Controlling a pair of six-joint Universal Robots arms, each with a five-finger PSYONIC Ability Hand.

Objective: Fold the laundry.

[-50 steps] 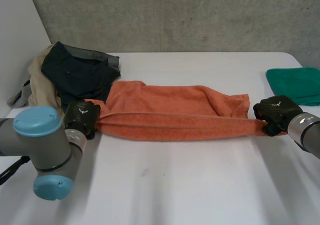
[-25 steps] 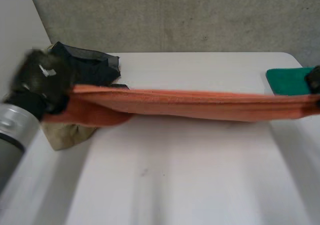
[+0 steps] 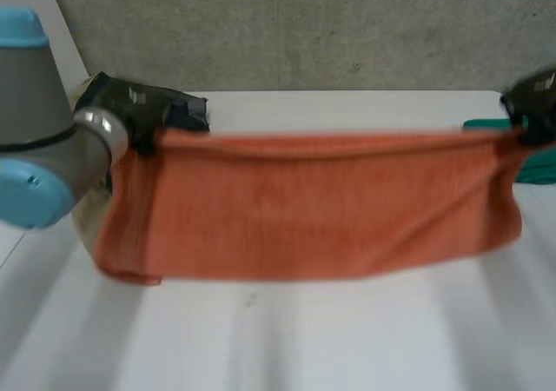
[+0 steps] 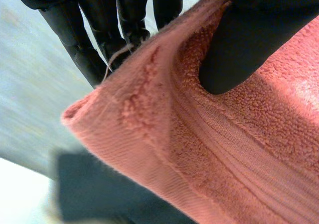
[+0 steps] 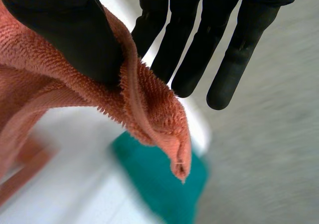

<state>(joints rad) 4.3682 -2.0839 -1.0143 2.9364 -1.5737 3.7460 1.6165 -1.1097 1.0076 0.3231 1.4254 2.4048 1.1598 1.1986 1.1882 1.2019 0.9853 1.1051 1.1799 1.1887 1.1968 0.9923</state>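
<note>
A: Nearest to us, the white table [image 3: 287,347] is lying bare in the head view. What are we seeing above it?

B: We are seeing the orange towel [image 3: 304,204] hanging as one broad sheet, stretched between the two hands by its top edge. Its lower edge is hanging close to the table, and we cannot tell whether it is touching.

A: How is the left hand [image 3: 139,104] holding it?

B: It is gripping the top corner on its own side. In the left wrist view the thumb [image 4: 234,45] is pressing into the terry, while the fingers [image 4: 102,32] are reaching down the far side of the hem, so the corner is being pinched between them.

A: And the right hand [image 3: 532,104]?

B: It is gripping the opposite top corner. In the right wrist view its thumb [image 5: 75,30] is clamping a fold of towel, and the straight fingers [image 5: 199,45] are spreading slightly apart just beyond that fold.

A: What is lying farther back?

B: A dark garment [image 3: 187,109] is lying just behind the left hand, and a green cloth [image 3: 540,167] is lying on the table below the right hand. Behind everything, a grey concrete wall [image 3: 304,26] is closing the scene.
</note>
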